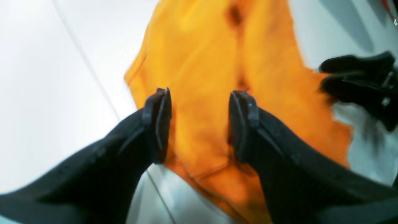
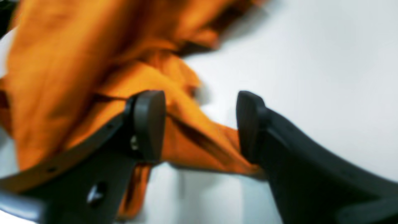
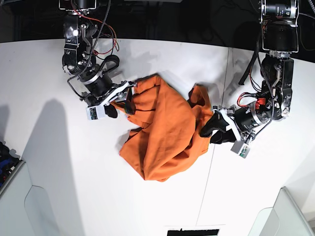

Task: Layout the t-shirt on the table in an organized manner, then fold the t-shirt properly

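Note:
The orange t-shirt (image 3: 162, 130) lies crumpled in a heap in the middle of the white table (image 3: 64, 172). My right gripper (image 3: 121, 104) is at the shirt's upper left edge. In the right wrist view it (image 2: 199, 127) is open, with a fold of the orange cloth (image 2: 192, 137) running between the jaws. My left gripper (image 3: 209, 128) is at the shirt's right edge. In the left wrist view it (image 1: 200, 124) is open and straddles a ridge of the cloth (image 1: 202, 77). No white tag shows.
A thin dark seam (image 3: 212, 162) crosses the table under my left gripper and shows in the left wrist view (image 1: 90, 71). A black part of the other arm (image 1: 363, 81) shows beyond the shirt. Dark items (image 3: 5, 162) sit at the table's left edge.

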Tool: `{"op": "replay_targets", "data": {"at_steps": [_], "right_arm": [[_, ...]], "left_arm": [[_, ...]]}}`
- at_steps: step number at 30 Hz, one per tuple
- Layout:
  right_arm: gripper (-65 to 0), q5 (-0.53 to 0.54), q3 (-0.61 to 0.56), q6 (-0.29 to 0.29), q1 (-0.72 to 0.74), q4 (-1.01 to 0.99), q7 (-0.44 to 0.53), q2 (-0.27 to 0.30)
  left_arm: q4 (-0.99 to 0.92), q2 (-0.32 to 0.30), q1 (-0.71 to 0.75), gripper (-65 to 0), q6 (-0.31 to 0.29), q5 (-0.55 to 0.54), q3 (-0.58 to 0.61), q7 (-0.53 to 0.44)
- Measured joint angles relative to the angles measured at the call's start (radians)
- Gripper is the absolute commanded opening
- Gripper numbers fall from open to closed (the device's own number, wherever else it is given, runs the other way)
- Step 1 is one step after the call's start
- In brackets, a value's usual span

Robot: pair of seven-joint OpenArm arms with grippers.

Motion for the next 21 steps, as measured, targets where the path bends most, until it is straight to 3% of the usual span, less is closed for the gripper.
{"op": "replay_targets", "data": {"at_steps": [5, 7, 9, 11, 14, 21], "right_arm": [[-30.3, 0.001, 0.0, 0.024, 0.027, -0.061, 0.021, -0.004], [-40.1, 0.001, 0.0, 0.061, 0.024, -0.062, 0.021, -0.004], [-54.5, 0.003, 0.0, 0.084, 0.02, -0.064, 0.015, -0.005], [-65.0, 0.006, 0.0, 0.084, 0.019, -0.067, 0.008, -0.011], [-65.0, 0.005, 0.0, 0.084, 0.019, -0.068, 0.008, -0.012], [-65.0, -0.019, 0.127, 0.091, 0.015, -0.015, -0.026, -0.016]], "left_arm": [[-0.077, 0.013, -0.031, -31.9, 0.0, 0.002, 0.0, -0.063], [-0.077, 0.037, -0.043, -32.0, 0.0, 0.002, -0.005, -0.07], [-0.077, 0.078, -0.044, -33.6, 0.0, 0.0, -0.005, -0.078], [-0.078, 0.108, -0.043, -45.6, 0.0, 0.032, 0.002, -0.085], [-0.078, 0.105, -0.043, -65.0, 0.0, 0.097, 0.001, -0.092], [-0.079, -0.005, -0.085, -65.0, 0.0, 0.126, 0.001, -0.106]]}}
